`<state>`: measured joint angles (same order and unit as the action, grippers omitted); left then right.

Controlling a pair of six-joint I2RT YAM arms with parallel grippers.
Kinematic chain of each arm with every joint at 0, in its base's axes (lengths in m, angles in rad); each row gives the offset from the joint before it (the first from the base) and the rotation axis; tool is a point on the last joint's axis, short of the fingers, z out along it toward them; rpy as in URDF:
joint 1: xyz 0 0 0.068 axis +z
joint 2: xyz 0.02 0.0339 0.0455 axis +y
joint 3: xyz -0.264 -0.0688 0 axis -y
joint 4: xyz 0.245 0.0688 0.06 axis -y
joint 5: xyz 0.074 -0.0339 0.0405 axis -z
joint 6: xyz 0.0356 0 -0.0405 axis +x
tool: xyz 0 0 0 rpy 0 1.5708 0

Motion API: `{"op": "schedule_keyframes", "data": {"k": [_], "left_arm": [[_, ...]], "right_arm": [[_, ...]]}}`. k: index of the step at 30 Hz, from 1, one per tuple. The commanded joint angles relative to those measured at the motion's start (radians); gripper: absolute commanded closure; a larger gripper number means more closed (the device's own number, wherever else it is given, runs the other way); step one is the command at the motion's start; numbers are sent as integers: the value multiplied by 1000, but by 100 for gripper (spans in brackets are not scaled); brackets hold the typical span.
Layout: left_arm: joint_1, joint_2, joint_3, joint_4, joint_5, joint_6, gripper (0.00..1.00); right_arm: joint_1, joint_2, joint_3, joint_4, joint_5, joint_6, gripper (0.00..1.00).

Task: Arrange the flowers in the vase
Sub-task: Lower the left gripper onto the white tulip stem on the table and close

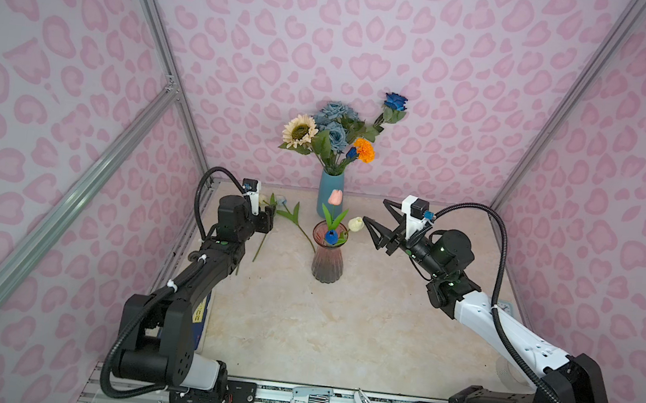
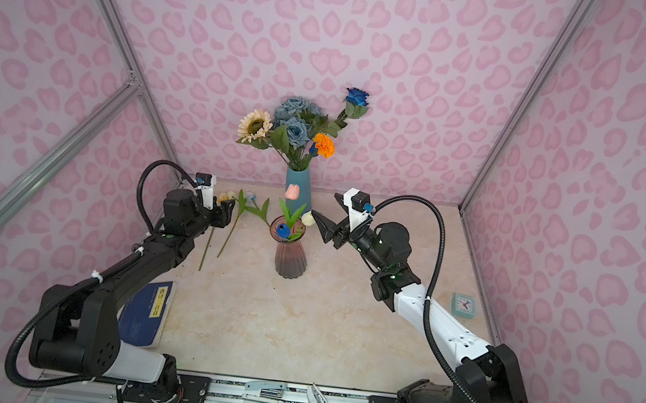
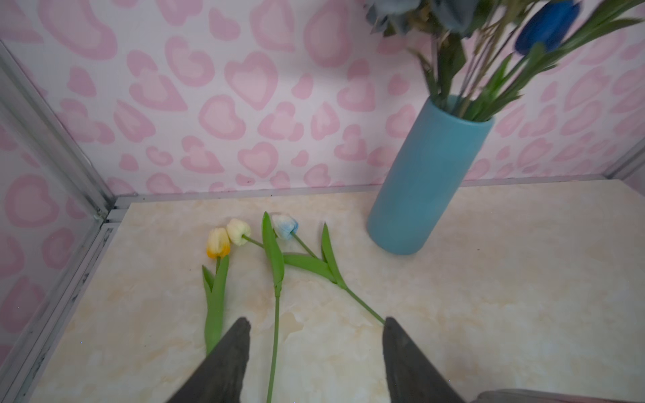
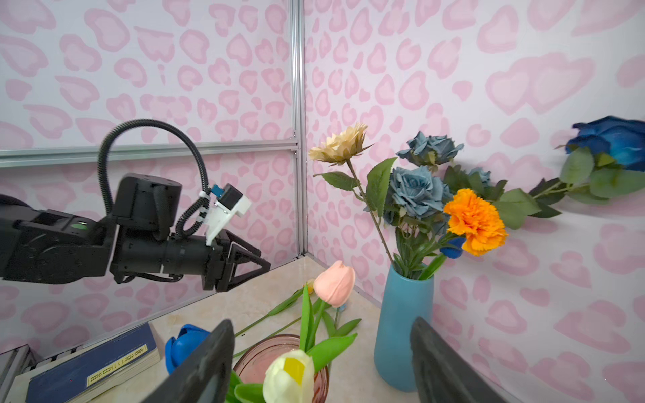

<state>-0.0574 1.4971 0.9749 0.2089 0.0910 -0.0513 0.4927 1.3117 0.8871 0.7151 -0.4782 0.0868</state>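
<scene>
left tool: your left tool (image 3: 317, 324) is open and empty, well above the tabletop.
right tool: your right tool (image 4: 321, 322) is open too, holds nothing, just beside the pink glass vase (image 1: 326, 261).
loose flowers: yellow tulip (image 3: 218, 242), cream tulip (image 3: 238, 232) and pale-blue tulip (image 3: 284, 226) lie flat on the tabletop (image 3: 488, 279), left of the blue vase (image 3: 425, 181).
placed: pink tulip (image 1: 335, 197), blue tulip (image 1: 331, 236) and white tulip (image 1: 356, 223) sit in the pink glass vase.
handling: probably light, with soft heads and thin, bendy, slick stems.
grip spot: take the cream tulip's stem below the leaf, between your jaws; avoid the head.
risk: the pale-blue stem ends beside the pink glass vase and may drag.
</scene>
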Motion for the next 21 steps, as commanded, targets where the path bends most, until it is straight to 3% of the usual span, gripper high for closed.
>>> {"op": "schedule_keyframes", "data": {"k": [1,5,13,21], "left_arm": [[7,119,117,-240,-120,-14,38],[7,286,271,-422,-145,-17,36],[7,502,466,-608,-172,0,35],[4,662,639,-731,-199,31,37]], "right_arm": [[1,-36,-43,118,64,-3,22],[2,-63,-93,131,81,-33,22],[47,-110,-274,230,119,-70,22],[93,-115,-278,208,158,-122,22]]}}
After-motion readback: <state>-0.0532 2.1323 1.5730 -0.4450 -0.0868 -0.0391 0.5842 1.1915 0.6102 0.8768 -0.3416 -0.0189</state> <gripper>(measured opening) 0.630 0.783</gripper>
